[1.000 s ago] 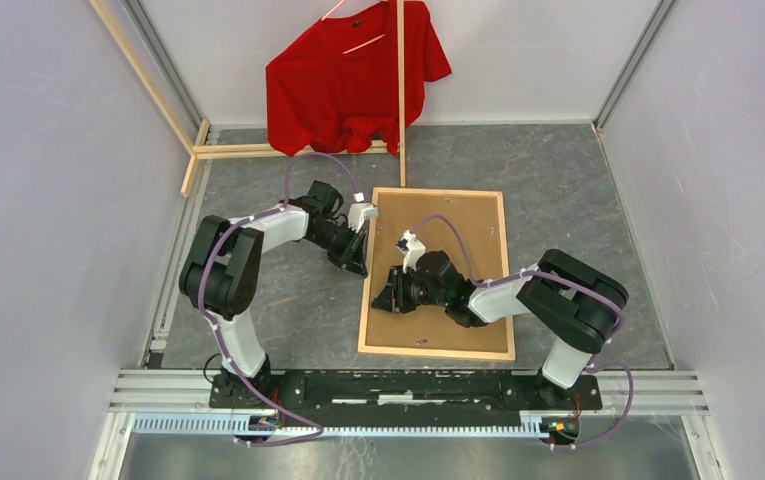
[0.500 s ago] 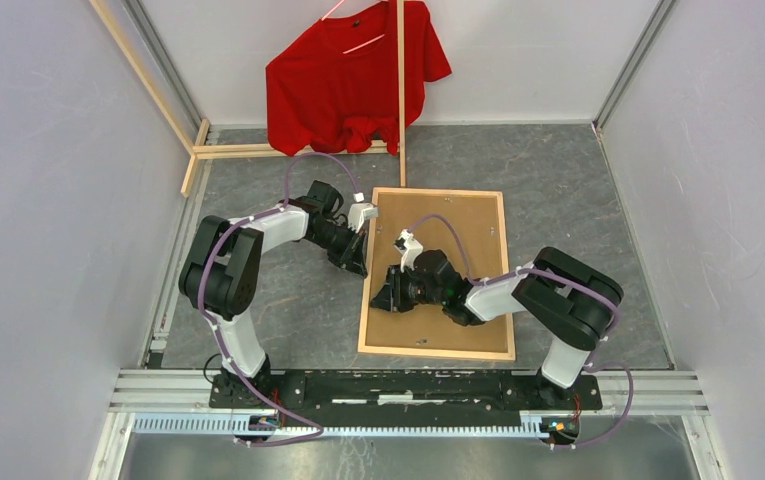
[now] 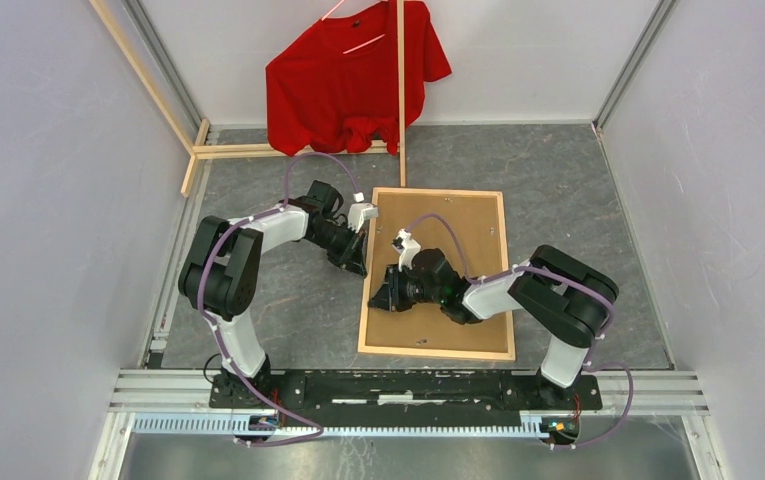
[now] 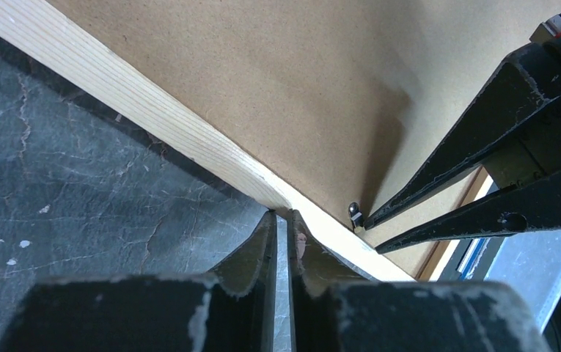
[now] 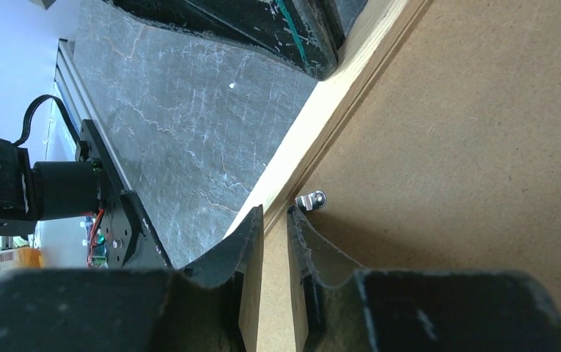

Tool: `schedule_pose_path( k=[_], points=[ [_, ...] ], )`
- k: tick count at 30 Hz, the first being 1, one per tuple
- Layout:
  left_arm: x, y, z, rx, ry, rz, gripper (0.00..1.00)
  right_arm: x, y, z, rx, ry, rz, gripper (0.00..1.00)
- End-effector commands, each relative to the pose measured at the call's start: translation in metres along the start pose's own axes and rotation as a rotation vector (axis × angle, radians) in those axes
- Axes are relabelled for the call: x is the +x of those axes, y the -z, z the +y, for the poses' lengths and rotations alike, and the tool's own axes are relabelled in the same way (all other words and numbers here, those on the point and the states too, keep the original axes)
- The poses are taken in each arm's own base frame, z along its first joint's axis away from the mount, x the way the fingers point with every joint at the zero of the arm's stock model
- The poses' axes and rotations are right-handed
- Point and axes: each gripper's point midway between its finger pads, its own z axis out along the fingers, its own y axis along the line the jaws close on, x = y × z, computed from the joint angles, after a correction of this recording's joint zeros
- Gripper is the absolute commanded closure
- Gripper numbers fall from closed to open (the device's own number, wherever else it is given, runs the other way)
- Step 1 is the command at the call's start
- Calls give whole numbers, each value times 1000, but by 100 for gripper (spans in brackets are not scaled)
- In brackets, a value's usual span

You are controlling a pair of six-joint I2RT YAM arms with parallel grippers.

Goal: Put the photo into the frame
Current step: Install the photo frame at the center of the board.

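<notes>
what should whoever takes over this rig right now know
The left gripper is shut, tips at the left rail of the frame.
The right gripper has its jaws narrow at a metal tab by that rail's inner edge; firm grip unclear.
The frame lies back up with the brown backing board in it. The photo is not visible.
Done: cannot confirm the photo is inside.
Left: check that, then secure the tab.

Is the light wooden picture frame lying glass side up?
No, the brown cardboard backing board fills the thin light-wood frame, so its back faces up.
</notes>
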Motion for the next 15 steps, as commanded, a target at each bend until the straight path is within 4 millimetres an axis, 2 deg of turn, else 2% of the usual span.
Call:
schedule_pose_path(
  k=[1,9,15],
  points=[
    [4,-3,3,-26,-27,24,93,-21,-8,2,-9,14,-59,76],
    [4,-2,3,-26,-34,28,94,-27,-12,6,-31,16,-75,76],
    [4,-2,3,-25,-35,30,95,-40,-10,14,-45,50,-115,75]
  ],
)
